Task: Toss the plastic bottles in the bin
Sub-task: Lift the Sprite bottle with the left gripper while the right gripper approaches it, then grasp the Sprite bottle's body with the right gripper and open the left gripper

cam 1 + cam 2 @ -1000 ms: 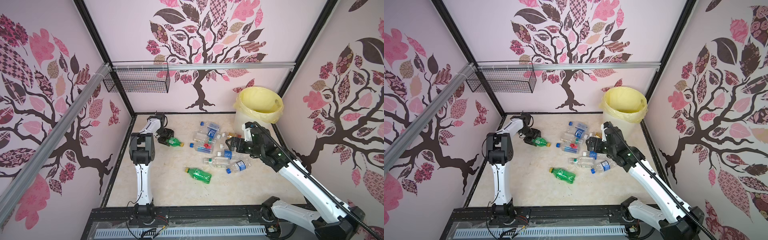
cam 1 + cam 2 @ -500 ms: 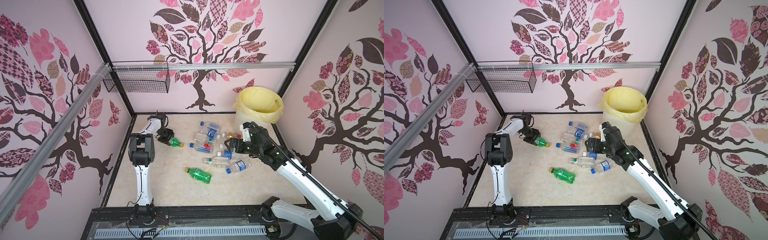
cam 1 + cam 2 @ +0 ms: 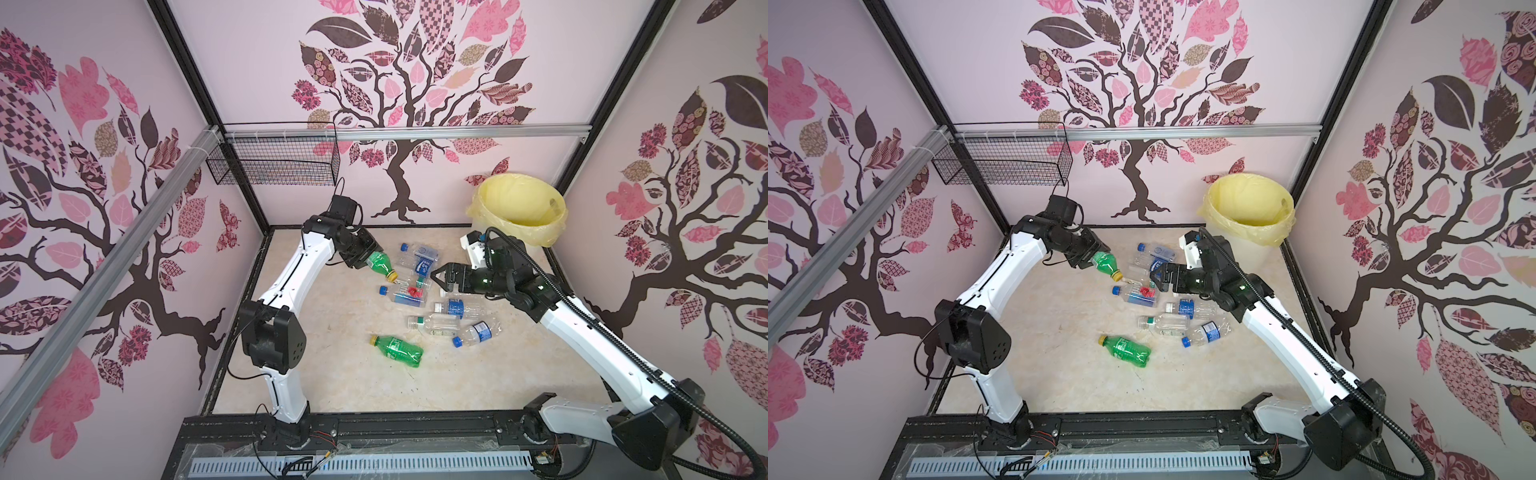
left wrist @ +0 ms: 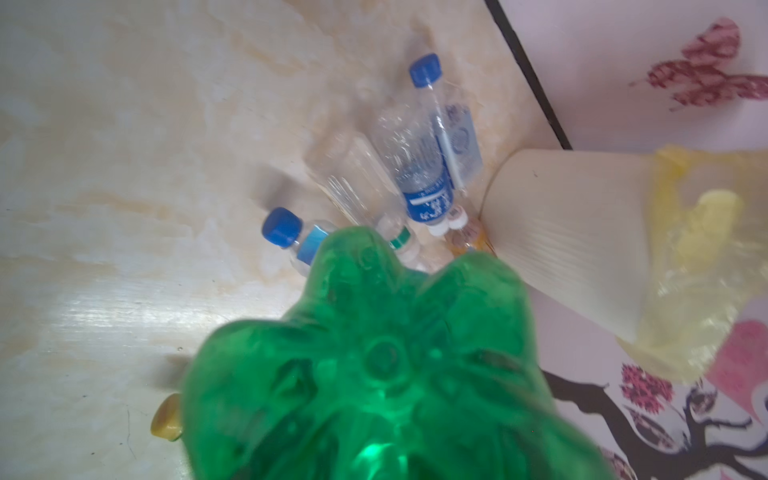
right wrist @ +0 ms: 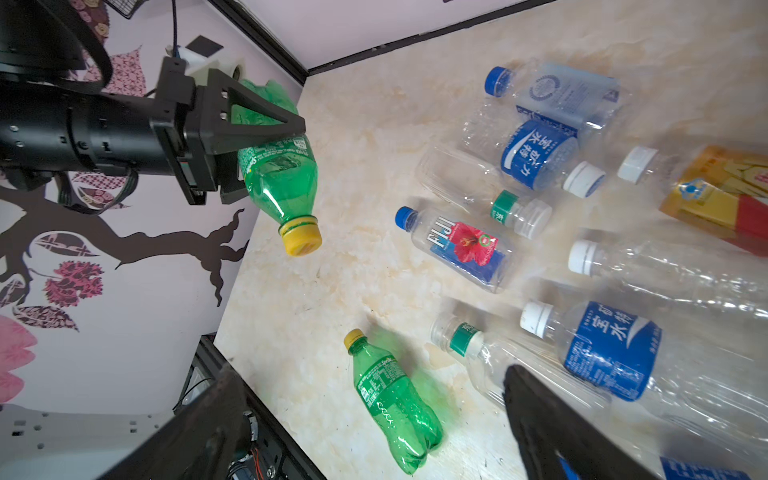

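Plastic bottles (image 3: pixel 415 291) were found lying flat in a loose heap about the middle of the floor in both top views. A loose green bottle (image 3: pixel 397 351) lay apart at the heap's six o'clock. A held green bottle (image 3: pixel 381 265) was carried clear of the floor at the heap's eleven o'clock, pinched near its base by the left gripper (image 3: pixel 366 258), cap tilted downward. The right gripper (image 3: pixel 439 279) was spread wide and empty over the heap's two o'clock edge. The bin (image 3: pixel 523 232), lined in yellow, stood at the floor's one o'clock corner.

The bottles were judged empty, light, thin-walled and slick. A hard squeeze would be expected to crumple them, so a hold across the labelled body was judged safer than the neck.

The pinch was confirmed most clearly in the right wrist view. The left wrist view was filled by the bottle's base and no fingers were shown. A red-and-gold bottle (image 5: pixel 723 195), seen in both wrist views, could not be made out in the top views.
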`<state>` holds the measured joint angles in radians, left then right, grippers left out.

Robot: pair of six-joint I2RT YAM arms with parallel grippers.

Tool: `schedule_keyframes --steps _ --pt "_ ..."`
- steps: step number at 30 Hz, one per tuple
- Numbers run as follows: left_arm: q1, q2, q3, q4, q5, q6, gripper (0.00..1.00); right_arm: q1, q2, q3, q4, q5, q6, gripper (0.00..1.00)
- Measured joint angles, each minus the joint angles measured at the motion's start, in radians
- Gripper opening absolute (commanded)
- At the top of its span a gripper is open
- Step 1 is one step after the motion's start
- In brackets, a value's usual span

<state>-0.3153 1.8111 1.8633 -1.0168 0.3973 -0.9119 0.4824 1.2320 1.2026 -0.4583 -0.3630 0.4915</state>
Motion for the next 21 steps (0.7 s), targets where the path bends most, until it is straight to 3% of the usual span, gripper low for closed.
schedule_keyframes --steps 9,21 --pt "-0.071 -0.091 -0.054 0.11 0.142 -0.015 0.41 0.078 0.007 0.01 0.075 -0.08 0.006 0.97" --pt "-0.092 -0.104 -0.053 0.184 0.241 -0.108 0.41 0.126 0.032 0.033 0.119 -0.106 0.015 0.79"
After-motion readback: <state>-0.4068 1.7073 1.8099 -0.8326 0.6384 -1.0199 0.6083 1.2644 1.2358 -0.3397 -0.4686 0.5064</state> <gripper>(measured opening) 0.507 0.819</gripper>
